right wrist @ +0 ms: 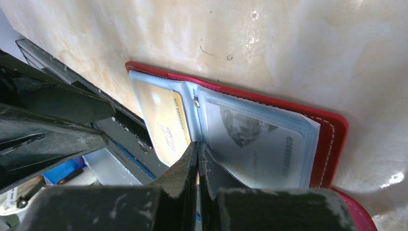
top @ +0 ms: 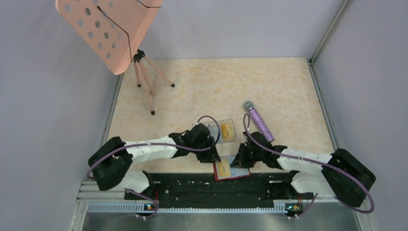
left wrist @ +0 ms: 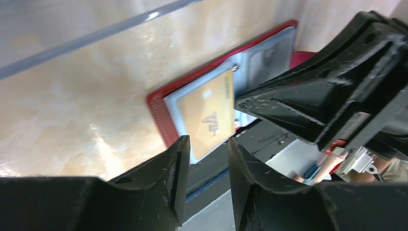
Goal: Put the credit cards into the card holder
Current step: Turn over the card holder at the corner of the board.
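Pressing on the open red card holder [right wrist: 332,144] at the table's [top: 216,86] near edge, the right claw [right wrist: 197,156] is closed tight. A yellow card [left wrist: 209,120] lies in its left sleeve, lengthwise near-to-far, just beyond the half-parted, empty left claw [left wrist: 207,163].

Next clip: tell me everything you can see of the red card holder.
The card holder is a red, leather-looking booklet with pale stitching. It lies open and flat at the near edge of the table, partly over the black base plate. Clear plastic sleeves meet at a riveted spine. One holds a yellow-orange card, another a pale blue-white card. The shut right gripper sits at the spine, and the open left gripper hovers by the yellow card's sleeve.
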Robot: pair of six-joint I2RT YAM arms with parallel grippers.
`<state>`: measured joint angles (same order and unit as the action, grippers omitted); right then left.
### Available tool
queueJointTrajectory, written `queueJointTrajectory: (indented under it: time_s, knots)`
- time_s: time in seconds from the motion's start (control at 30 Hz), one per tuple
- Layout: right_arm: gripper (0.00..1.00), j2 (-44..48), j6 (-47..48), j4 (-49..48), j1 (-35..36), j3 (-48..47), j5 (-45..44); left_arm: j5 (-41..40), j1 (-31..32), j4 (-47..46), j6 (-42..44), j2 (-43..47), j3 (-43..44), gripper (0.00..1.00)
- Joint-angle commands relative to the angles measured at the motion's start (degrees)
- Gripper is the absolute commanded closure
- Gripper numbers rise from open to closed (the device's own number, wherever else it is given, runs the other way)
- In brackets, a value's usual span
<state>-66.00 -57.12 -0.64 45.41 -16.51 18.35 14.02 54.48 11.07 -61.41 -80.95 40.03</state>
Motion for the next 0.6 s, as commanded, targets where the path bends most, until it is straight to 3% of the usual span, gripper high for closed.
queueJointTrajectory:
  time_s: [0.0,0.27,0.37,0.47,0.57]
  knots:
    - [1.0,-3.28,-1.03,-5.08,1.39,0.52,0.9,-0.53,0.43,-1.07,-0.85,0.41,-3.51,0.6]
    - [1.0,-5.37,-1.28,-1.47,1.77,0.22,-1.82,0.91,2.12,-4.61,-0.99,-4.44,-2.31,0.6]
    - [1.0,-5.39,-1.11,-0.84,1.71,0.17,-2.09,0.82,3.02,-5.42,-0.91,-5.27,-1.45,0.65]
    - [1.0,-5.37,-1.06,-0.66,1.72,0.14,-2.09,-0.66,3.87,-2.33,0.03,-5.7,0.4,0.7]
    - [1.0,-5.37,-0.95,-0.71,1.77,0.15,-2.0,-3.13,4.9,3.25,1.44,-5.77,3.72,0.65]
